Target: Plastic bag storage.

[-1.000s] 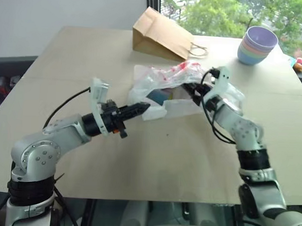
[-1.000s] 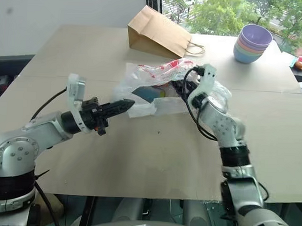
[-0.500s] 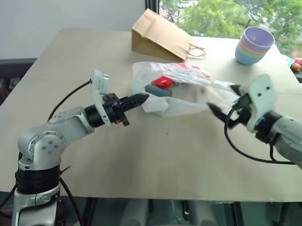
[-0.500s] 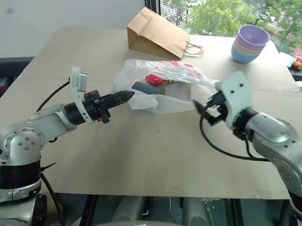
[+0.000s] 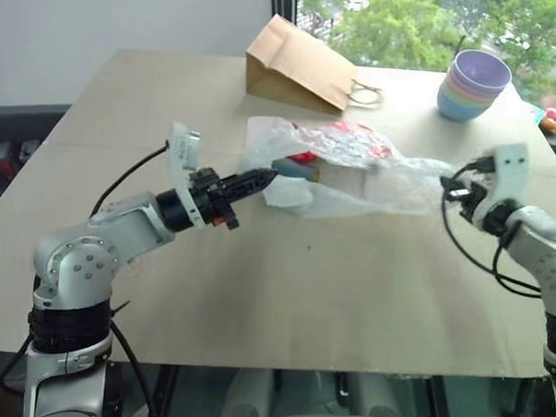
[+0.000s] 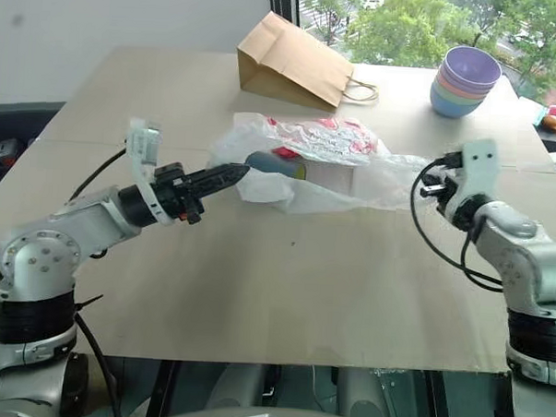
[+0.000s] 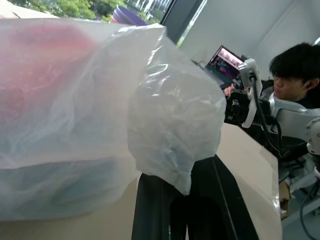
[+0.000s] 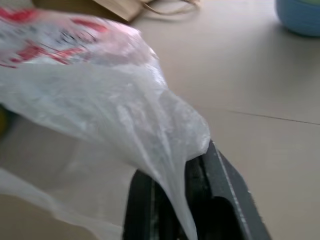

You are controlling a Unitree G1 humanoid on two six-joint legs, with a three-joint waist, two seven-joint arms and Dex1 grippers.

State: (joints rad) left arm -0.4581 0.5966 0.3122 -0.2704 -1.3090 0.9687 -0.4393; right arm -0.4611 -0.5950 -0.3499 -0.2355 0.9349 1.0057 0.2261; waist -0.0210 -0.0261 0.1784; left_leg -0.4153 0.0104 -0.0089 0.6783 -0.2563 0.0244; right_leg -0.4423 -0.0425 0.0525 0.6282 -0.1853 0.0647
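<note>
Two-arm hold on the plastic bag [image 6: 308, 164], which lies stretched across the middle of the tabletop [image 6: 284, 292], nearer the far edge than the near one. Your left gripper [image 6: 226, 177] is clenched on the bag's left end; your right gripper [image 6: 433, 185] is clenched on a drawn-out tail of film at its right end — both wrist views show film pinched between the black fingers.

Risks, as a judgement: the film is thin and already taut between the two grips, so pulling the hands further apart could tear it or slip it from one pinch. Lifting one end alone could tip out whatever sits inside. The brown paper bag [image 6: 292, 59] near the far edge and the stacked bowls [image 6: 465, 81] at the far right corner stand apart from the hold, yet a wide sweep could reach them.

Hard to make out: red and dark shapes show through the film, but you cannot identify them. The bag's mouth gapes open toward the near side, but its handles are lost in the crumple. A person [image 7: 292, 82] is cut off at the frame edge in the left wrist view.
</note>
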